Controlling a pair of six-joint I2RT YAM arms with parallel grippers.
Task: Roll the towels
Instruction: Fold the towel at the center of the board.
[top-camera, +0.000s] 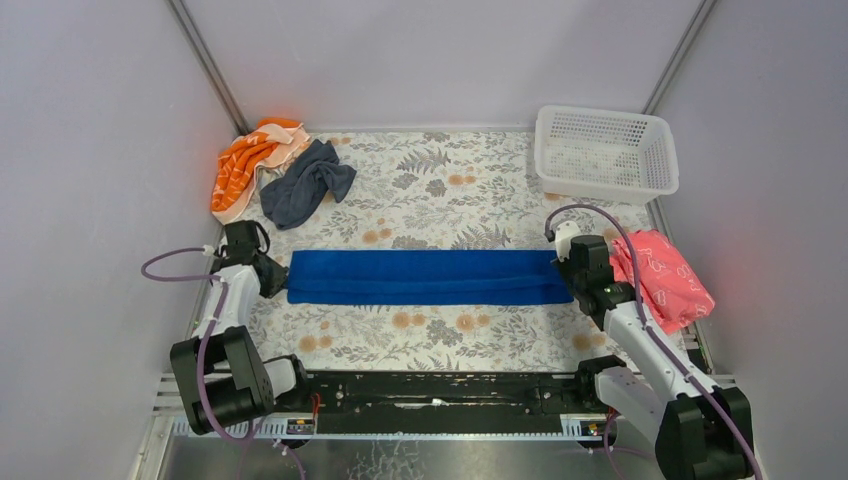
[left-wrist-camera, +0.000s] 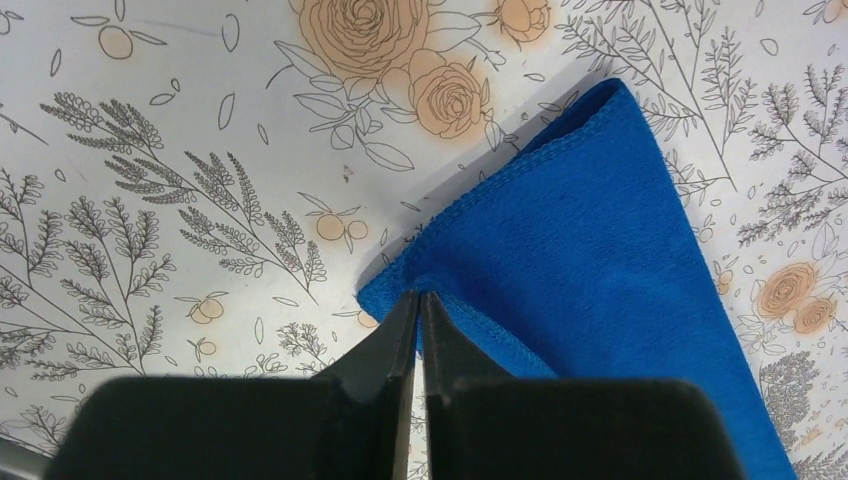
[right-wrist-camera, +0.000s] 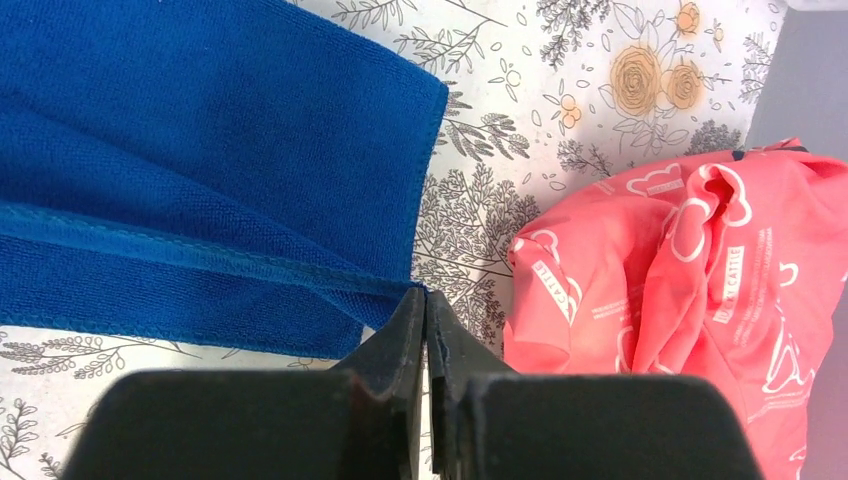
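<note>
The blue towel (top-camera: 420, 277) lies flat on the floral tabletop (top-camera: 440, 190), folded lengthwise into a long narrow strip that runs left to right across the near half of the surface. Its two short ends reach the two grippers. At the left end, the left gripper (left-wrist-camera: 420, 298) sits at the near corner of the strip; its jaws are together, with the tips resting on the stitched hem. The left wrist view does not show whether any cloth is caught between them. At the right end, the right gripper (right-wrist-camera: 424, 295) sits at the near corner, where a folded hem line runs straight into the tips; its jaws are likewise together, and whether they pinch the hem cannot be told. The grey towel (top-camera: 307, 183) lies crumpled and unrolled at the far left of the tabletop, well apart from the blue strip. It touches an orange striped cloth (top-camera: 245, 165) bunched in the far left corner. A pink printed cloth (top-camera: 660, 275) lies heaped at the right edge, just beside the right gripper. A white perforated basket (top-camera: 605, 152) stands in the far right corner.
</note>
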